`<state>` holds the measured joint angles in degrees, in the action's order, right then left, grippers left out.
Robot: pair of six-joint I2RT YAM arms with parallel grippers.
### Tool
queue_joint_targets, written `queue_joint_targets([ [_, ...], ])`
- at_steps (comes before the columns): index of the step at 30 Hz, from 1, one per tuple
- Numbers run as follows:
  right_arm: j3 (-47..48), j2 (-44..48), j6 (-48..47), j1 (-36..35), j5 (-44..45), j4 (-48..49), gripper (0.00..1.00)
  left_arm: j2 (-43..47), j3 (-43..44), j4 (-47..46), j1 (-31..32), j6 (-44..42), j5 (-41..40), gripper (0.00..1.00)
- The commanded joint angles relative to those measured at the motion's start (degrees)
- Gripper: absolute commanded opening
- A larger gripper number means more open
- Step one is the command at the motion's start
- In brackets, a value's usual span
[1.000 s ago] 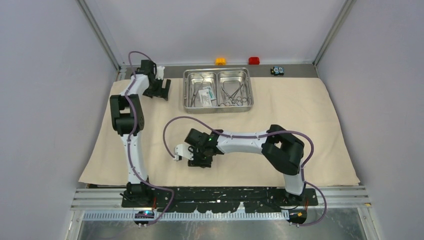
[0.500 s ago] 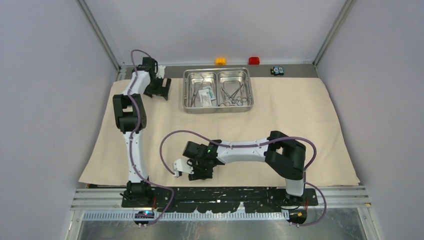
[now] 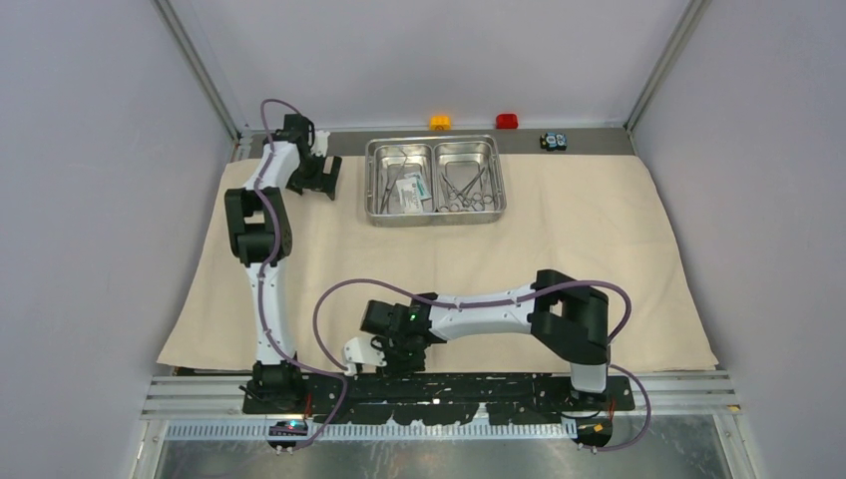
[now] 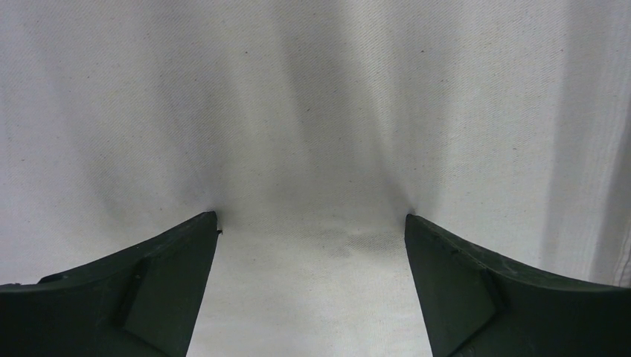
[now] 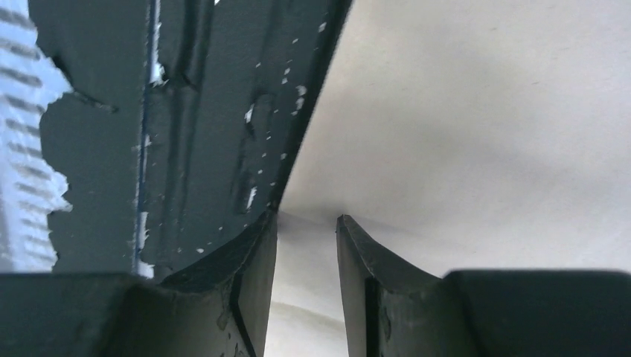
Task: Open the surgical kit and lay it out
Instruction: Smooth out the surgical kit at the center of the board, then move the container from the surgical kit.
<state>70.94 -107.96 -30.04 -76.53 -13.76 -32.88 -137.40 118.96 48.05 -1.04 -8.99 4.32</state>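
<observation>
- The beige cloth (image 3: 579, 230) lay spread flat over the tabletop (image 3: 599, 141), with the two-compartment steel tray (image 3: 501, 180) resting on its far middle part.
- In the tray's right compartment lay a heap of ring-handled clamps (image 3: 464, 190).
- In the tray's left compartment lay a white and teal packet (image 3: 409, 195) beside slim straight instruments (image 3: 387, 170); their exact kind was too small to tell.
- The left tool (image 3: 321, 183) stood just left of the tray, over the cloth's far left part.
- In the left wrist view the left tool (image 4: 311, 219) had its jaws spread wide and held nothing, both tips pressing down on the cloth (image 4: 312, 89), which creased faintly around them.
- The right tool (image 3: 391, 357) was well in front of the tray, at the cloth's near edge, just beside the black base plate (image 3: 479, 391).
- In the right wrist view the right tool (image 5: 306, 217) had its jaws drawn close with a narrow gap left, the tips meeting the cloth (image 5: 484, 111) at its edge next to the base plate (image 5: 208, 111); whether they pinched the fabric could not be told.
- Behind the tray, off the cloth, sat an orange block (image 3: 440, 122) and a red block (image 3: 507, 121).
- To the tray's far right sat a small black-and-blue gadget (image 3: 553, 141).
</observation>
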Motion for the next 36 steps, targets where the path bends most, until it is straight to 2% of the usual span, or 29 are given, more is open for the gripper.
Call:
queue_joint_targets([
  [1, 4.01, 1.02, 1.14, -1.37, 0.73, -6.35, 0.41, 0.77, -3.73, 0.67, -0.60, -1.00, -3.00, 1.00],
  [9, 9.75, 10.28, 4.00, 1.66, 12.54, -10.18, 0.46, 10.55, -5.15, -1.89, -0.59, -0.99, -1.09, 1.00],
  [12, 9.69, 13.26, 6.14, 7.31, 16.84, -8.61, 0.50, 14.61, -6.60, -3.52, -0.63, -0.49, 0.13, 1.00],
  [17, 12.07, 15.71, 11.88, 19.21, 17.36, -6.03, 0.55, 21.79, -12.36, -8.56, -0.62, 1.66, 3.22, 1.00],
  [23, 18.59, 13.71, 18.79, 32.46, 18.77, -3.50, 0.57, 27.20, -16.84, -13.38, 0.13, 6.80, 13.54, 1.00],
  [29, 20.72, 12.03, 23.68, 42.26, 17.56, -1.57, 0.55, 25.43, -13.18, -14.56, 6.27, 11.52, 18.36, 1.00],
  [36, 16.79, 12.51, 25.46, 48.07, 17.32, 1.14, 0.55, 17.72, -4.73, -12.52, 14.06, 12.00, 14.27, 0.96],
])
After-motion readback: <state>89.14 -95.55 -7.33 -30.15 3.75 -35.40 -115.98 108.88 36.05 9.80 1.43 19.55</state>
